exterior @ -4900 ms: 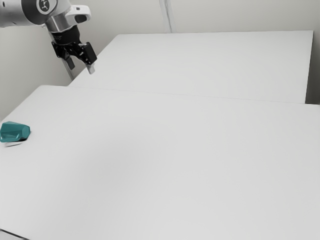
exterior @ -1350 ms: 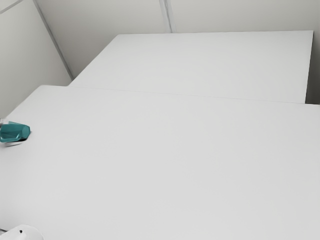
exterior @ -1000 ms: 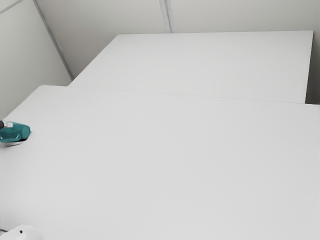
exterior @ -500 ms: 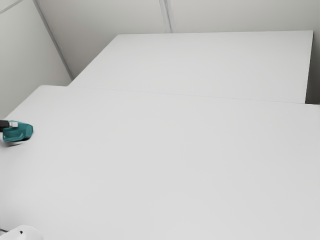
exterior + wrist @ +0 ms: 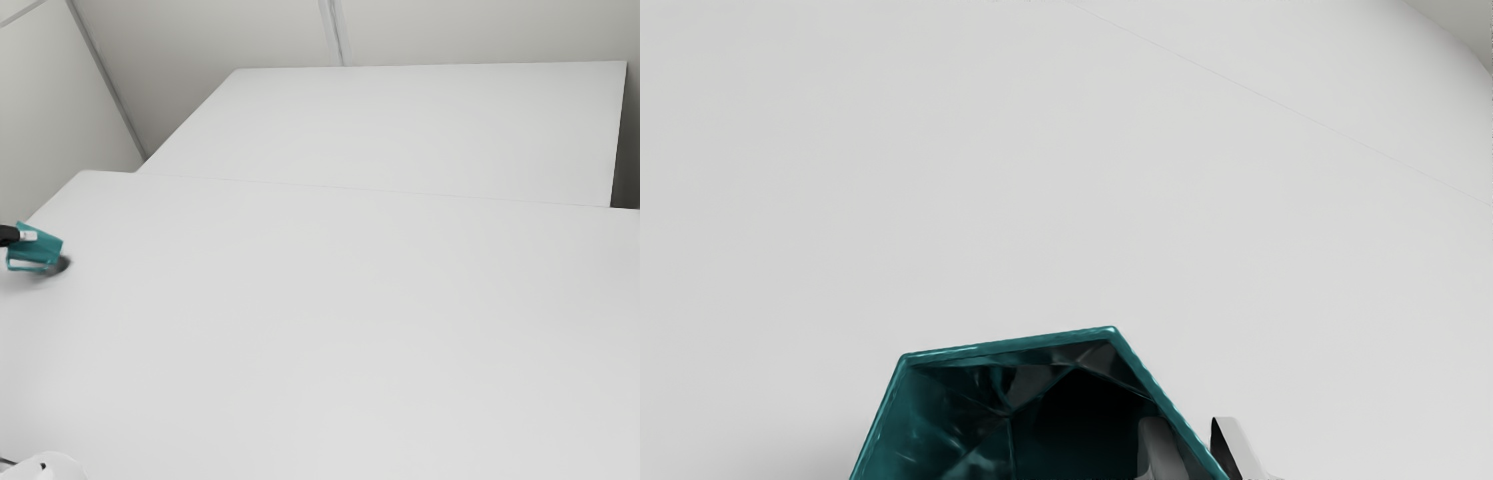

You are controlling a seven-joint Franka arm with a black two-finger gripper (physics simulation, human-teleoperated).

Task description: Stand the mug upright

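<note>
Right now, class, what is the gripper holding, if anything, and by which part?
The gripper holds the teal mug by its side wall at the rim, one finger inside the mouth, the other outside.

- Black 2-finger gripper [image 5: 28, 236]: mostly cut off, ext. view's left edge.
- Teal faceted mug [image 5: 1013, 345] at its tips: partly cut off, wrist view; deep inside too dark.
- White rounded pc. [image 5: 45, 471], nearer ext. cam than gripper: partly cut off.

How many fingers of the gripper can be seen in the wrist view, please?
2. One finger is inside the teal mug; the other finger is outside it, with the mug's wall between them.
</note>
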